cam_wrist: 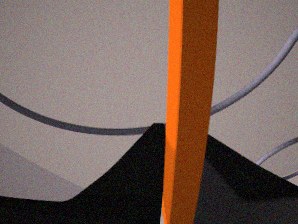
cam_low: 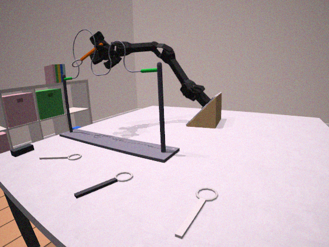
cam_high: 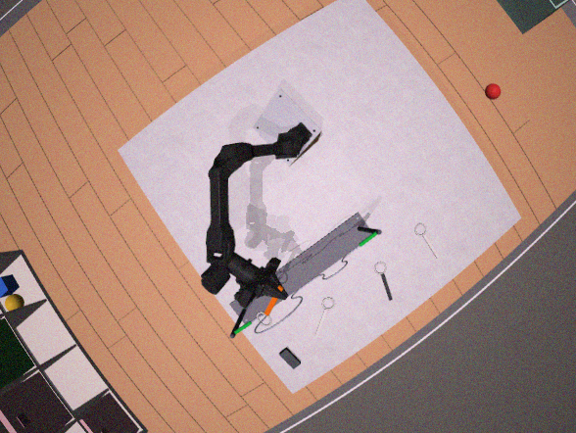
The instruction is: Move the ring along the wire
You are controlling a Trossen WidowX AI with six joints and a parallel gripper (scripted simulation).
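Note:
The ring [cam_low: 73, 65] is on the rising grey wire [cam_low: 83, 29] [cam_high: 294, 313] [cam_wrist: 100, 132], a little above the green part [cam_low: 68, 78] [cam_high: 243, 327] at the far-left post [cam_low: 67, 106]. The wire appears to pass through it; whether they touch is too small to tell. The orange handle [cam_low: 88, 53] [cam_high: 270, 307] [cam_wrist: 192, 75] slants up from the ring. My gripper [cam_high: 282, 291] [cam_low: 98, 48] [cam_wrist: 171, 133] is shut on the handle near its upper end, close behind the wire's loops. The other green part [cam_low: 149, 70] [cam_high: 368, 239] is at the nearer post [cam_low: 161, 112]. The fingertips are partly hidden behind the handle.
The grey base [cam_high: 318, 262] [cam_low: 120, 146] carries both posts. Loose ring tools with a black handle [cam_high: 386, 286] [cam_low: 96, 188] and pale handles [cam_high: 430, 245] [cam_low: 191, 218] lie on the table, with a dark block [cam_high: 290, 358] [cam_low: 22, 150] near its edge.

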